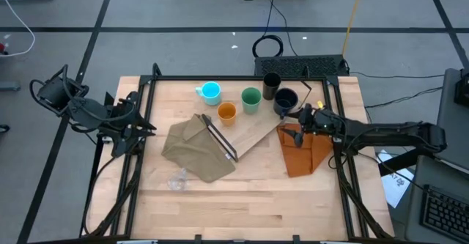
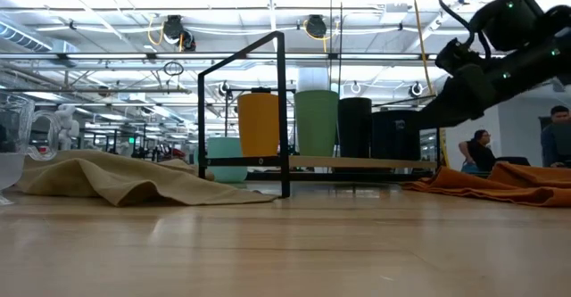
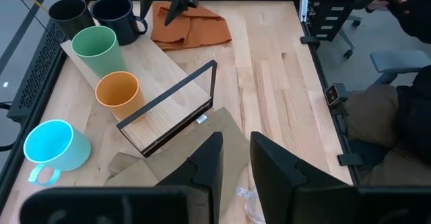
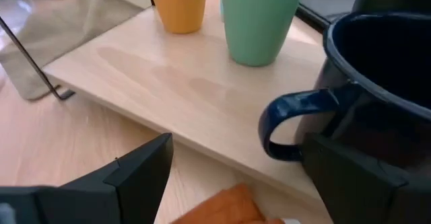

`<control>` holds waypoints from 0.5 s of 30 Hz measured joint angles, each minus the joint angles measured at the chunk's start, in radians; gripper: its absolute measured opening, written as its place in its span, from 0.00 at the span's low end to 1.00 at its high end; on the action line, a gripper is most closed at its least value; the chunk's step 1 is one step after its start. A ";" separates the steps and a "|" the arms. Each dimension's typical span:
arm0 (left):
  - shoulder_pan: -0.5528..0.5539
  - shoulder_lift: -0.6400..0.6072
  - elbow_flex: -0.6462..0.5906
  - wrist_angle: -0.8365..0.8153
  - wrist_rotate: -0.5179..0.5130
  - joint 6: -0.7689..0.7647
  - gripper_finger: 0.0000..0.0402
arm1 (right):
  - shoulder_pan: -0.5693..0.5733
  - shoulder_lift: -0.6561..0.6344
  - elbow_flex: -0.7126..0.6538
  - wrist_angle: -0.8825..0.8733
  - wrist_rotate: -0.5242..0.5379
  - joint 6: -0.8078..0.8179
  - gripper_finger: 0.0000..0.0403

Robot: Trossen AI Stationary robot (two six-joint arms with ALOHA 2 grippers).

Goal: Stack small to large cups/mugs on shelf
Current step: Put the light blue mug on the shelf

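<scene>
Four cups stand on the shelf [image 1: 253, 130]; the right end effector [image 1: 299, 113], fingers spread wide, is beside the navy mug [image 1: 285, 100]. Left end effector [image 1: 149, 129]: empty.

Pale plywood shelf [image 1: 253, 135] laid flat, orange cup [image 1: 227, 112], green cup [image 1: 250, 100], black tumbler [image 1: 271, 85], navy mug [image 1: 285, 100] stood upright on it, cyan mug [image 1: 210, 91] set beside, clear cup [image 1: 176, 179] lying well apart.

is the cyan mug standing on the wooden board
No, the cyan mug stands on the table beside the wooden board, apart from its edge.
</scene>
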 joint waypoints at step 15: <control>0.000 0.000 0.000 -0.009 0.000 -0.009 0.18 | 0.045 -0.193 0.172 -0.207 -0.133 0.011 0.80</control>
